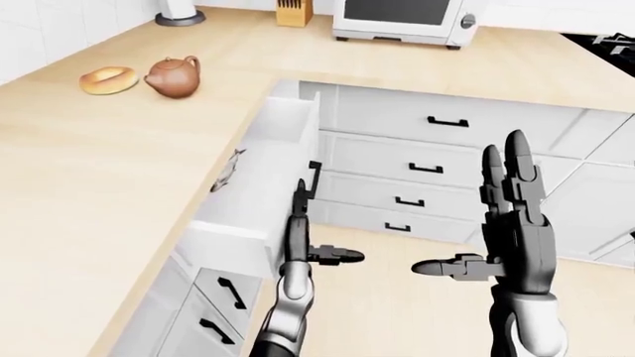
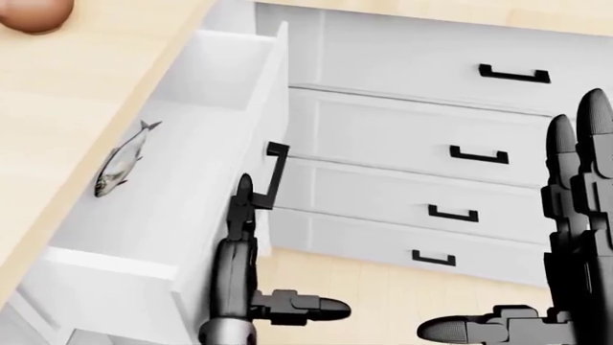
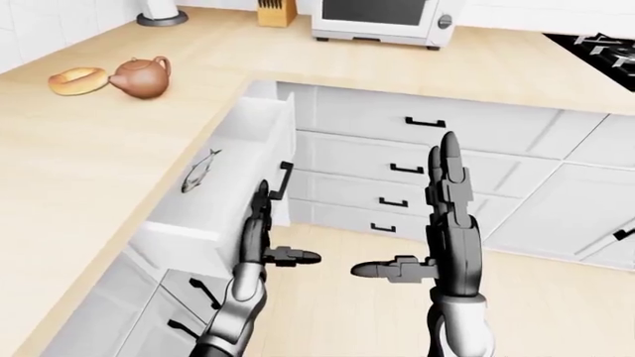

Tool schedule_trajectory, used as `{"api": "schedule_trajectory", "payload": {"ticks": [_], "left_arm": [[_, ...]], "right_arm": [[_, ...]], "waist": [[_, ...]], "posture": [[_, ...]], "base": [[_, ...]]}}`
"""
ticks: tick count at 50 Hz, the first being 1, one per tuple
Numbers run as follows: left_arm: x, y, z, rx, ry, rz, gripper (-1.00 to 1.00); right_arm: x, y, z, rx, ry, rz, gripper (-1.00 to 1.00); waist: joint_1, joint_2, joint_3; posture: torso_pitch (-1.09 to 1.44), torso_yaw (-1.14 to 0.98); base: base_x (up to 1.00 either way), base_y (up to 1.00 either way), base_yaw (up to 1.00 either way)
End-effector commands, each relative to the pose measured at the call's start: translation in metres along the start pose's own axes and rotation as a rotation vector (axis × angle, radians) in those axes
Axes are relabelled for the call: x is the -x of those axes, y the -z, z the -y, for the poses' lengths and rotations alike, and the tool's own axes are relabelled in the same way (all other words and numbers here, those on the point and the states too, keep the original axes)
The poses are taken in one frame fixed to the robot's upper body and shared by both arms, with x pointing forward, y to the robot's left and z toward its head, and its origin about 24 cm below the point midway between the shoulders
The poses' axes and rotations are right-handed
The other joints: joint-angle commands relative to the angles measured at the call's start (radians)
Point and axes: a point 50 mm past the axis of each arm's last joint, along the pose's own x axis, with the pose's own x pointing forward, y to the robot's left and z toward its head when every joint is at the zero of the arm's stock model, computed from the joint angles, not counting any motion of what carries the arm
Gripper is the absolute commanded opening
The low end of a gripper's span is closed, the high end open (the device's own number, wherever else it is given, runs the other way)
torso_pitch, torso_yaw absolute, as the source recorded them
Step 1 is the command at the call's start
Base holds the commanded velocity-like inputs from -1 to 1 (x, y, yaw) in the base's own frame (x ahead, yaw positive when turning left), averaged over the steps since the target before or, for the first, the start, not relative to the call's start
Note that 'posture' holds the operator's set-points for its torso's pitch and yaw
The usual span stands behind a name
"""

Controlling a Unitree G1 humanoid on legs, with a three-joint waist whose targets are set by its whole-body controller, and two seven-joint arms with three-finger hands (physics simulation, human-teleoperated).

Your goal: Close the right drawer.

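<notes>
Kitchen: wood counter [image 1: 89, 171], teapot [image 1: 175, 76], microwave [image 1: 402, 18], likely knife block [image 1: 294, 13].

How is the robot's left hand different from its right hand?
The left hand lies against the open drawer's white front, just below its black handle; the right hand hangs free, touching nothing. The left hand shows edge-on and thin; the right hand shows broad. Both are open, fingers straight, thumbs out.
</notes>
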Motion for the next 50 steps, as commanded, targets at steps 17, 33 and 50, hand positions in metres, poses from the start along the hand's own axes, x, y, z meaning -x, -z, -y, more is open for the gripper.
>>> {"api": "schedule_trajectory", "payload": {"ticks": [17, 33, 50], "left_arm": [[-0.007, -0.019, -0.008, 0.032, -0.051, 0.082, 1.0], [-0.008, -0.018, -0.016, 0.035, -0.089, 0.083, 1.0], [-0.01, -0.018, -0.024, 0.04, -0.158, 0.082, 1.0]], "right_arm": [[-0.006, -0.012, 0.002, 0.011, 0.003, 0.076, 1.0], [-0.005, -0.012, 0.001, 0.011, 0.003, 0.074, 1.0], [-0.005, -0.012, 0.001, 0.01, 0.001, 0.074, 1.0]], "waist": [[0.0, -0.003, -0.018], [-0.004, -0.002, -0.018], [-0.009, -0.002, -0.017]], "posture": [[0.0, 0.0], [0.0, 0.0], [0.0, 0.0]], "base": [[0.0, 0.0, 0.0], [0.0, 0.0, 0.0], [0.0, 0.0, 0.0]]}}
